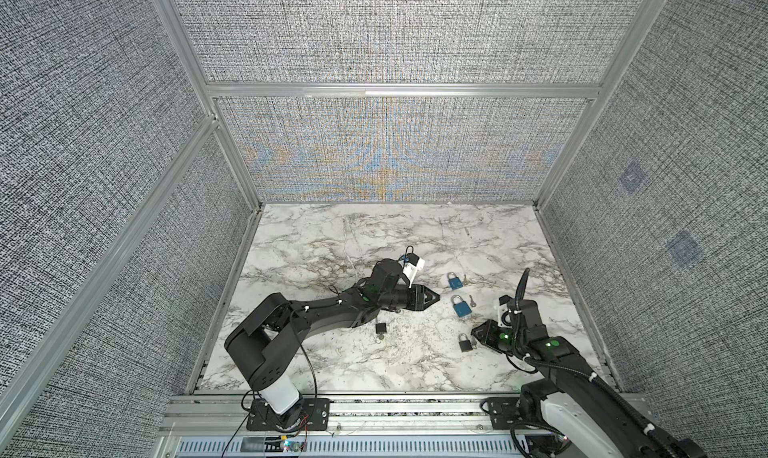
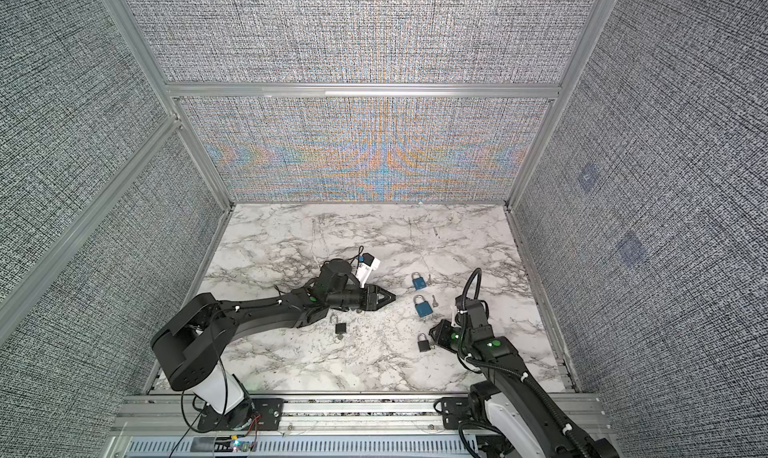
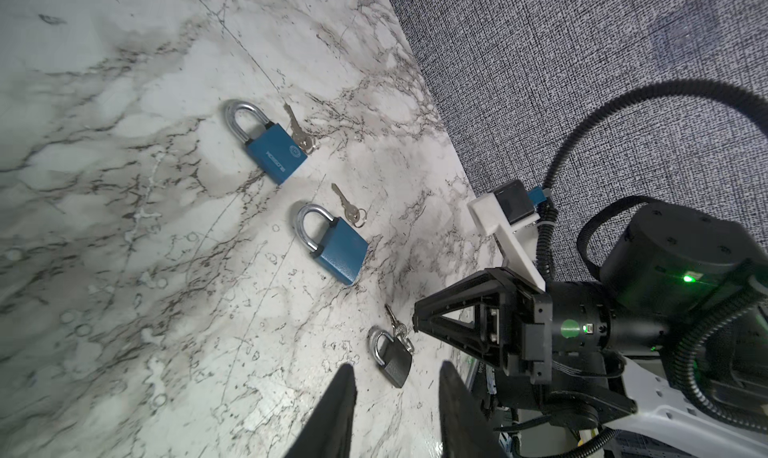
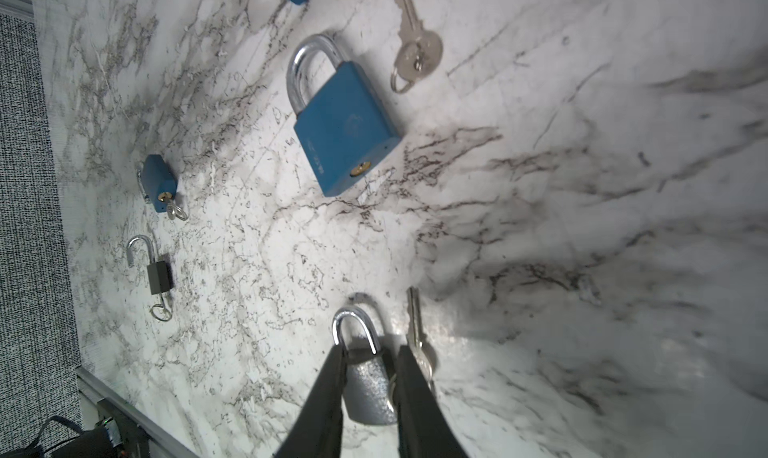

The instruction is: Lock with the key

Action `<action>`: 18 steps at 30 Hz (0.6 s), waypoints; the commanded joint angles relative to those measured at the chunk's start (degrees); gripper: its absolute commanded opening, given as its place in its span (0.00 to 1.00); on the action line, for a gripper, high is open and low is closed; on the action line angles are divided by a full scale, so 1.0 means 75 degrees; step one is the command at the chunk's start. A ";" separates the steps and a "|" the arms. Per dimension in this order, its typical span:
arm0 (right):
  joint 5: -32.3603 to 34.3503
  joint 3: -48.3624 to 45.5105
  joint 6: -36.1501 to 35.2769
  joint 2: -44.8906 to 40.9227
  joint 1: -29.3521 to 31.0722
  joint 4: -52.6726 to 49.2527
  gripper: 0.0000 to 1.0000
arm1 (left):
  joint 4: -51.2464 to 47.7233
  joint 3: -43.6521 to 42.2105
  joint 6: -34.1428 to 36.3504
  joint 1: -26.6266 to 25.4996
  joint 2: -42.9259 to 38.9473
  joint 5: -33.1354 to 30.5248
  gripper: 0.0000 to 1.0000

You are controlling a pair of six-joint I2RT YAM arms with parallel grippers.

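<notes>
Grey padlock (image 4: 370, 389) lies flat near the front right of the marble-patterned tabletop (image 4: 582, 186), its shackle seated in the body. Its key (image 4: 414, 323) is out of the keyway and lies just beside it. The right gripper (image 4: 371, 352) hangs low over this lock with its jaws a little parted and nothing apparently pinched between them. One finger overlaps the key's head in the right wrist view, and contact there cannot be told.

This lock looks finished. So do the nearer blue padlock (image 4: 345, 131), with a loose key (image 4: 417, 53) beside it, and the farther blue padlock (image 1: 454, 282), both with shackles closed.

What seems left is the black padlock (image 4: 158, 275), lying by the left arm with its shackle swung open and an inserted key (image 4: 162, 308). A small blue padlock (image 4: 160, 183) has a key ring (image 4: 178, 214) at its keyway, but its shackle is mostly hidden, so its state is unclear. The left gripper (image 1: 435, 297) hovers mid-table, fingers apart and empty.

The tabletop is white with grey veins and is scuffed. Grey woven wall panels (image 1: 395, 32) in an aluminium frame (image 1: 395, 89) enclose three sides. The arm bases sit on a rail (image 1: 415, 406) at the front.
</notes>
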 commanded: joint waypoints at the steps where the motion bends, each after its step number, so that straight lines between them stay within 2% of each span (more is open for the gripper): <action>1: 0.0474 0.0438 -0.0070 0.0171 0.0276 -0.0249 0.24 | 0.0453 -0.0325 -0.0174 0.0253 -0.0277 -0.0148 0.36; 8: 0.1242 0.1885 -0.0344 0.1480 0.1261 -0.0243 0.25 | 0.0784 -0.1428 -0.0541 0.1443 -0.1201 0.0003 0.36; 14: 0.1816 0.3315 -0.0694 0.3185 0.2238 -0.0029 0.26 | -0.0127 -0.2042 -0.0492 0.2265 -0.2256 -0.0143 0.36; 18: 0.1933 0.4086 -0.0831 0.4259 0.2745 0.0207 0.28 | -0.1524 -0.2013 -0.0323 0.2624 -0.2953 -0.0661 0.36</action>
